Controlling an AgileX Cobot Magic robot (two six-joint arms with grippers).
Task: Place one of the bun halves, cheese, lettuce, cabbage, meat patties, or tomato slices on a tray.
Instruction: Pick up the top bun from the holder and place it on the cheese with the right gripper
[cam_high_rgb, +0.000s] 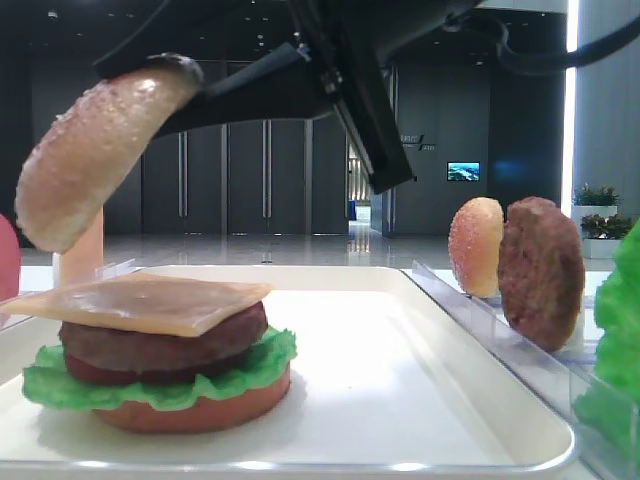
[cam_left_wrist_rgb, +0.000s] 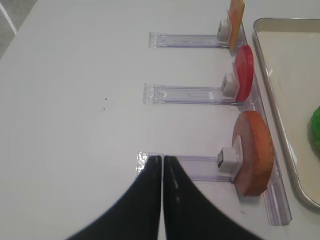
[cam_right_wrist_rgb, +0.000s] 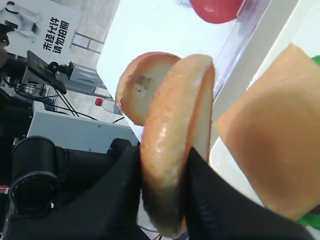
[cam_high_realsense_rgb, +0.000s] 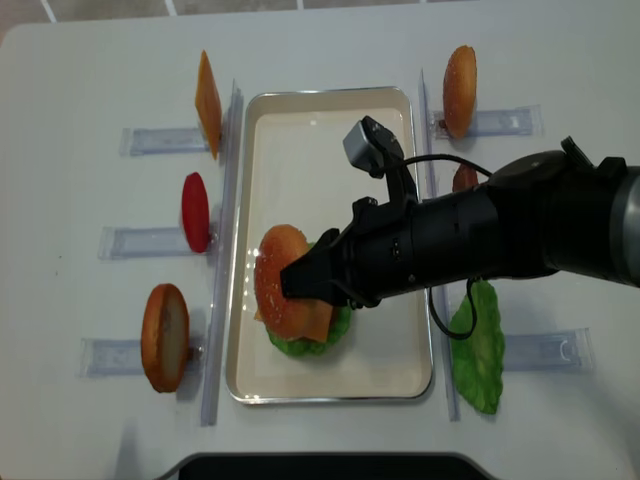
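right gripper (cam_right_wrist_rgb: 165, 165) clenched on bun top (cam_high_realsense_rgb: 280, 280), above cheese (cam_high_rgb: 140, 300) stack on tray (cam_high_realsense_rgb: 385, 130) | left gripper (cam_left_wrist_rgb: 163, 165) closed, nothing held | white table (cam_left_wrist_rgb: 75, 75) | dark glass-walled hall behind

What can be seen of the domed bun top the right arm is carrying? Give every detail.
The domed golden-tan toy bun top has a glossy, white-speckled crust and a pale flat underside. It looks like moulded plastic. The right end effector is shut on its edge, holding it tilted in the air above the stacked burger on the white rectangular tray, touching nothing else.
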